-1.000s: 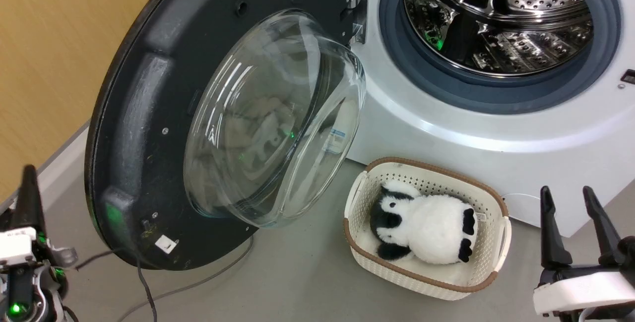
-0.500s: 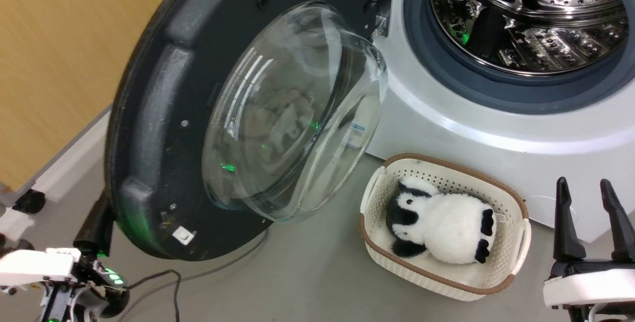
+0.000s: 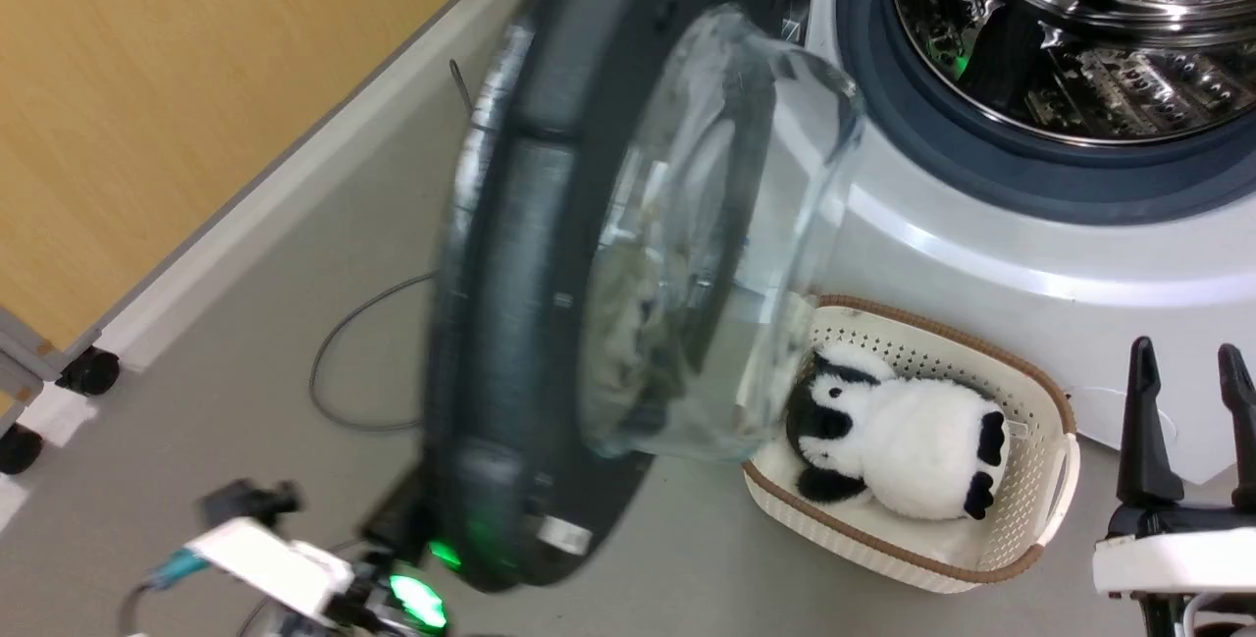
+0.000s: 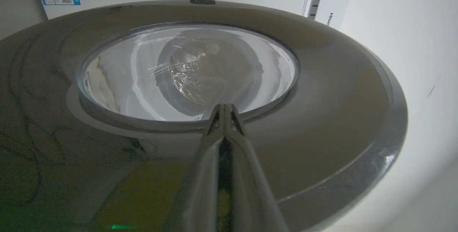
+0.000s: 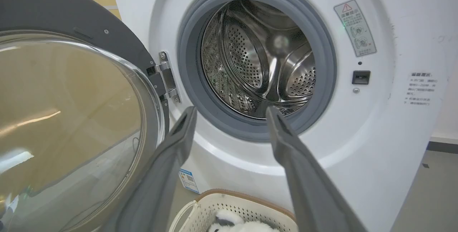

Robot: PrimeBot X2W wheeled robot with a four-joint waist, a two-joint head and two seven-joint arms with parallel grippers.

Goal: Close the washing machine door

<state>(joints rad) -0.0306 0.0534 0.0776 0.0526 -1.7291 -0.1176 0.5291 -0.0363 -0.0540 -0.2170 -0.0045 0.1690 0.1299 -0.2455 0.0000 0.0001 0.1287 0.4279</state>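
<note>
The washing machine door [image 3: 510, 274] stands half open, nearly edge-on in the head view and blurred, its glass bowl [image 3: 706, 225] bulging toward the white washing machine [image 3: 981, 254]. The steel drum [image 3: 1079, 28] is uncovered. My left gripper [image 4: 224, 107] is shut, with its tips against the door's glossy outer face [image 4: 322, 99] just below the window rim. In the head view its white wrist [image 3: 270, 563] sits by the door's lower edge and the fingers are hidden behind it. My right gripper [image 3: 1184, 352] is open and empty at the lower right, apart from the door [image 5: 71, 117] and facing the drum [image 5: 257, 57].
A cream basket [image 3: 1040, 539] holding a panda toy [image 3: 903, 451] sits on the floor below the drum, close to the glass bowl. A grey cable [image 3: 334, 372] loops on the floor to the left. A wooden wall [image 3: 196, 78] and caster wheels [image 3: 88, 372] lie further left.
The door has swung from wide open toward the machine and is now nearly edge-on. My left gripper went behind its lower edge. The head camera has shifted as well.
</note>
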